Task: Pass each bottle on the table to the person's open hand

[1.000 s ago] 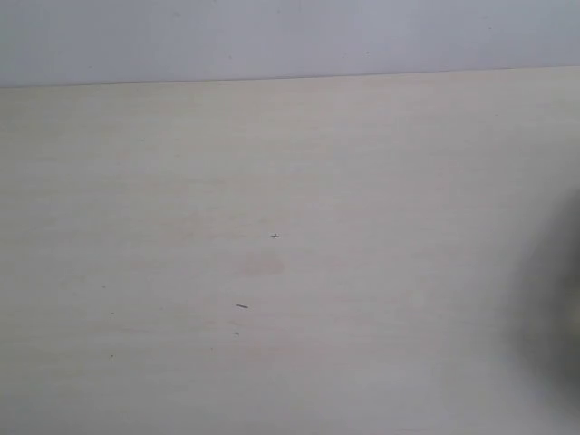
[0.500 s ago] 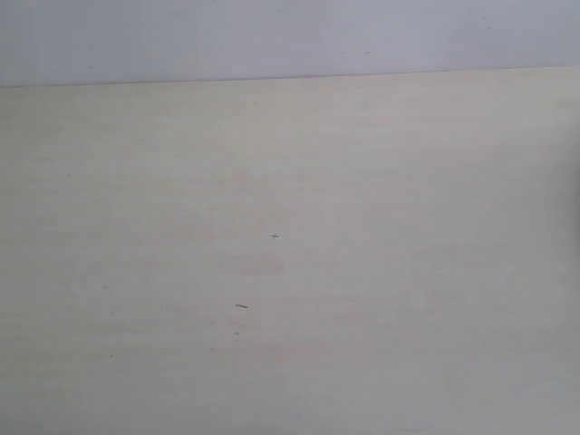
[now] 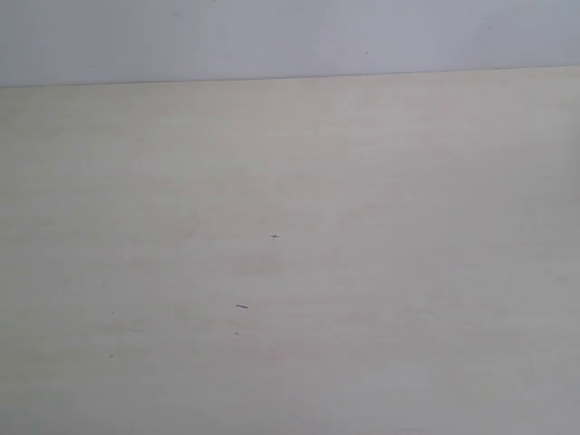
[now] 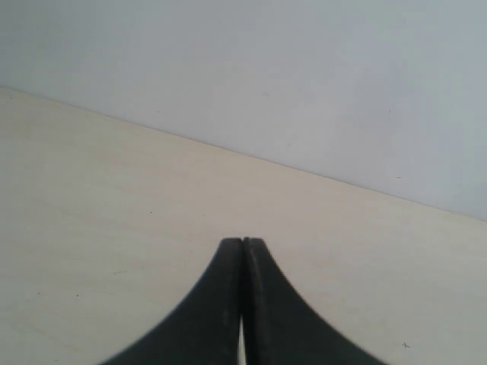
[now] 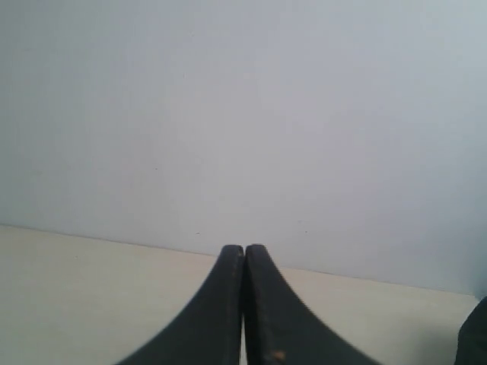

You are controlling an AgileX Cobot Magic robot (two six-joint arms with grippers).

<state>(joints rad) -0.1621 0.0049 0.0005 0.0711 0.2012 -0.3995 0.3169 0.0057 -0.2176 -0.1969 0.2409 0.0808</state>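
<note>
The pale beige table (image 3: 362,181) fills the exterior view, bare apart from a few tiny dark specks. No bottles show in any view, and the person's open hand is out of view too. My left gripper (image 4: 243,242) is shut, its two black fingers pressed together with nothing between them, over the table (image 4: 91,198). My right gripper (image 5: 244,248) is also shut on nothing, pointing at the table's far edge and the wall. Neither gripper appears in the exterior view.
A light grey wall (image 3: 272,36) rises behind the table's far edge. A dark shape (image 5: 473,338) sits at the border of the right wrist view; I cannot tell what it is.
A dark blurred shadow at the exterior view's right edge one second ago has faded and is gone now. My right gripper has moved a little; nothing else has moved.
</note>
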